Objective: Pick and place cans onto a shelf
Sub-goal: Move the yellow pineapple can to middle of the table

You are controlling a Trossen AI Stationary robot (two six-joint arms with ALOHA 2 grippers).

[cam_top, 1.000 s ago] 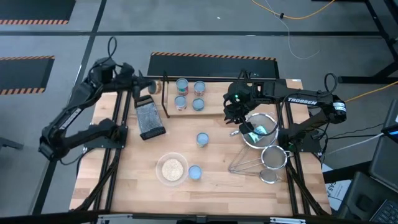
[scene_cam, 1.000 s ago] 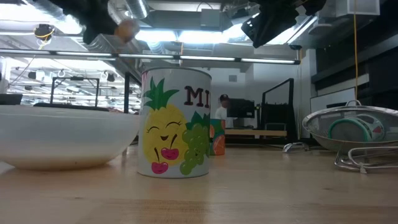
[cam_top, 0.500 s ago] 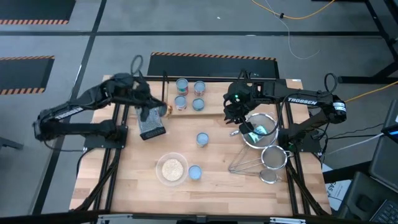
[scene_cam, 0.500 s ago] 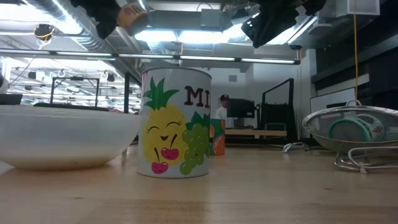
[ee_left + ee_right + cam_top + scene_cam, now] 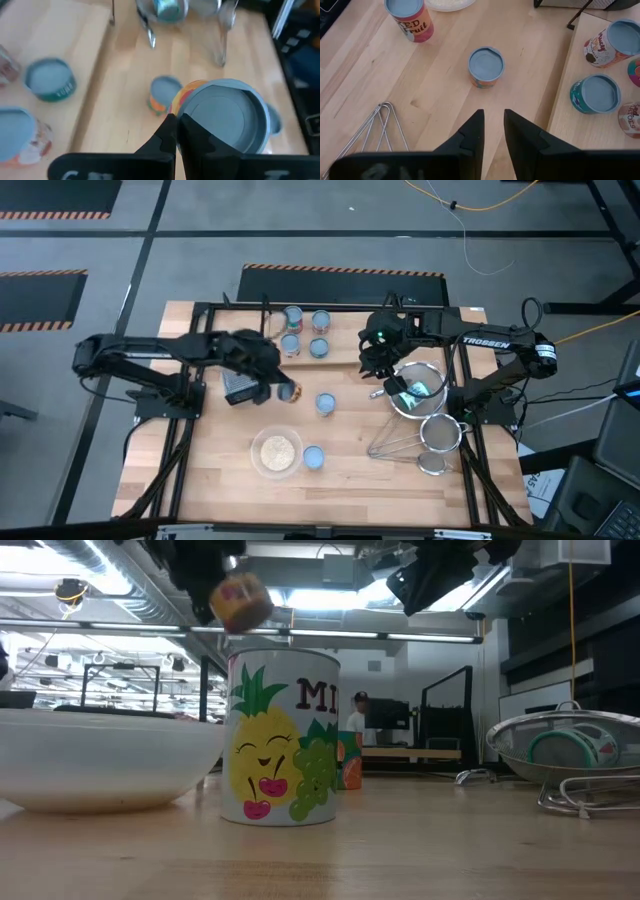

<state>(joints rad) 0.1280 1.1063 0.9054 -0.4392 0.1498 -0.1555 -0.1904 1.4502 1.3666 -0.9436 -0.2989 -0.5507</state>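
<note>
My left gripper hangs over the middle of the table, shut on a can with a pale grey top and orange sides. This can shows tilted in the low view. Several cans stand upright on the shelf at the far side. Two more cans stand on the tabletop. My right gripper is open with nothing between its fingers, above the table near the shelf's right part. My left gripper pinches the can's rim at the edge of its pale top between its two fingers. The fingers slant down from the table's left side. The can hangs tilted beside and below the fingertips, lifted clear of the table.
A clear bowl of pale grains stands near the front, next to one can. A metal grater lies partly under my left arm. A colander and wire strainers fill the right side. Black frame rails run along both sides.
My left gripper has swung with its can from the table's far left toward the right and the near edge, sinking a little and turning. The can stays clear of the table and is now more tilted.
</note>
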